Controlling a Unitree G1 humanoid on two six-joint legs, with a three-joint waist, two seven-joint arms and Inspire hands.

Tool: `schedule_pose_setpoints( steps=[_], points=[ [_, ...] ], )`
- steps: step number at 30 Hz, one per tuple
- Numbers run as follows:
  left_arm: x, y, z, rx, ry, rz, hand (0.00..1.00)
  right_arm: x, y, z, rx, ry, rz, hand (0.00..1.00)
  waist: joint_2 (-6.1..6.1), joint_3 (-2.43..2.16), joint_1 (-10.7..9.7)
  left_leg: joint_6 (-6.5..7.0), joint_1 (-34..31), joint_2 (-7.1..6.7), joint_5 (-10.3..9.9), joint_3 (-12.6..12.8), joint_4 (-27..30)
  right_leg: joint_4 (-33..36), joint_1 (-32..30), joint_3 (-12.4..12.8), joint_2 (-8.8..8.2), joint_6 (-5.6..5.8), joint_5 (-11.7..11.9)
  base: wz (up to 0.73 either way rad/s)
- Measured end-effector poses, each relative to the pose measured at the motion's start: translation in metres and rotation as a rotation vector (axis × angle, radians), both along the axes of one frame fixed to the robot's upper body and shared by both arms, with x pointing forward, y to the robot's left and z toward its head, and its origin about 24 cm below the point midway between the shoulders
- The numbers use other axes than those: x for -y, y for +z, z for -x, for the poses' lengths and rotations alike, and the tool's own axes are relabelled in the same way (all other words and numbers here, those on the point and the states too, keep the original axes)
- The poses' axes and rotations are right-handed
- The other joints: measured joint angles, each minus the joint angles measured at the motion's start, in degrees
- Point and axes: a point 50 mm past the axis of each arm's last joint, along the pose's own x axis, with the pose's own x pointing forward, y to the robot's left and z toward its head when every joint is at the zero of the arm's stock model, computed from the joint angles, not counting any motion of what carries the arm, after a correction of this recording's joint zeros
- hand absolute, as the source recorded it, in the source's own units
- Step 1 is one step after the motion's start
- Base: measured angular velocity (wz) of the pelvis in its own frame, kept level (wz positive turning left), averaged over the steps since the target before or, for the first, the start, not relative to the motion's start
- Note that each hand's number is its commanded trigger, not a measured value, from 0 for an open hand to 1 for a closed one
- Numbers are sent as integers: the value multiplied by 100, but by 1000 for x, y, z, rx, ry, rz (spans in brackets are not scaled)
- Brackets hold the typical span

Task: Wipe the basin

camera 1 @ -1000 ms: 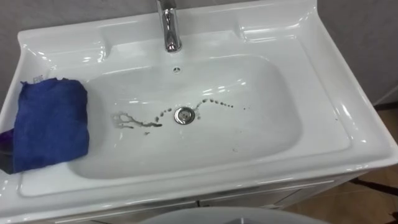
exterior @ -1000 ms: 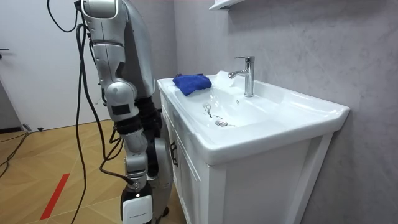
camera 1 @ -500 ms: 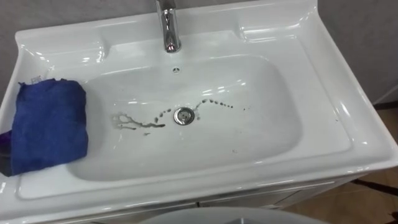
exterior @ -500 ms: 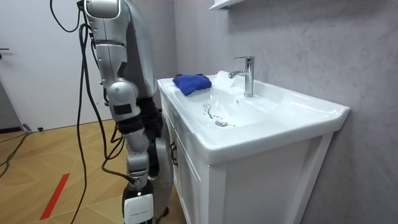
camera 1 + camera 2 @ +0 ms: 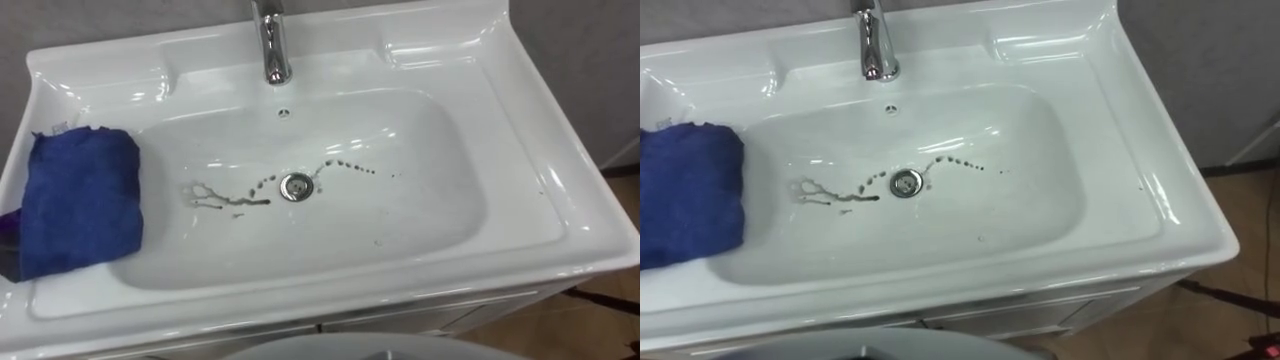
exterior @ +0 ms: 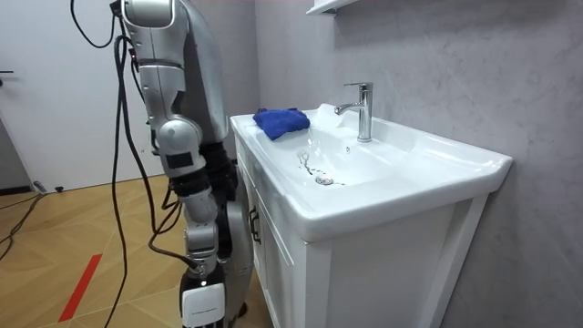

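Robot (image 6: pixel 173 137): silver-grey shell on trunk and limbs; rounded grey joint housing at mid-height; black sections between the shell parts; black cables hanging down from the upper trunk; white lowest section with a small dark mark.

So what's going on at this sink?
Nothing is being wiped yet. The robot stands at the white basin, and the folded blue cloth lies untouched on the basin's left ledge. Dark smears and a dotted trail run across the bowl on either side of the drain, below the faucet.
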Motion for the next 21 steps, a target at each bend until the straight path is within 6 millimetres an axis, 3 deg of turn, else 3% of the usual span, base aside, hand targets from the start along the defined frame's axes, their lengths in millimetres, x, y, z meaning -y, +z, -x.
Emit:
schedule_pose_setpoints(
  steps=[7,12,21],
  points=[
    [-26,10,21,8,325,-197,0,19,4,-9,42,-44,67,0,115,-22,255,3,-138,-34,0,-151,18,-6,-9,-170,-23,7,-4,12],
    [-50,21,22,59,447,-365,0,34,8,-11,75,-85,104,0,197,-43,455,1,-176,-48,3,-285,67,4,0,-320,-34,6,-3,15],
    [-79,38,20,86,588,-639,0,45,11,-26,183,-104,160,0,302,-51,494,0,-218,-48,4,-321,105,2,0,-318,-32,6,-3,0]
  ],
)
